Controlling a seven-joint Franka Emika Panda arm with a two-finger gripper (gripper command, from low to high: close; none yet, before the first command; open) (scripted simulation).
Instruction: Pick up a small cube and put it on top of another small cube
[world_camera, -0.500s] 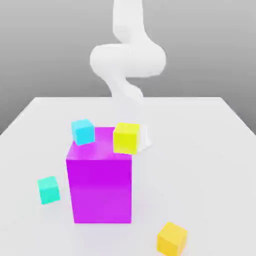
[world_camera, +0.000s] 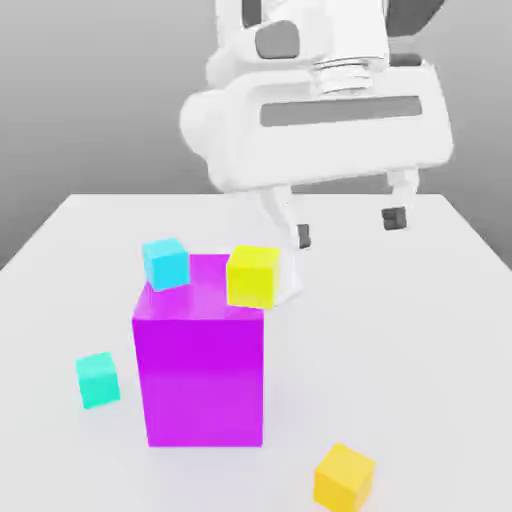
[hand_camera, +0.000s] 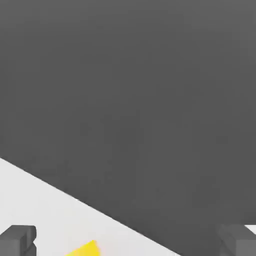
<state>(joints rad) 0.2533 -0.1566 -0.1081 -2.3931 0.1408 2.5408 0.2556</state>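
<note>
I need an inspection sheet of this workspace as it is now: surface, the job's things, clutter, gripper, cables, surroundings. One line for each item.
Surface: white table, flat, with blocks standing on it.
Job's things: small golden cube on the table near the front edge, apart from the other blocks, not held.
Clutter: large magenta block; lemon-yellow cube and cyan cube on its top face; second cyan cube on the table at the exterior view's left.
Gripper: gripper open, empty, above the table.
Cables: nothing seen.
Surroundings: plain grey backdrop.
</note>
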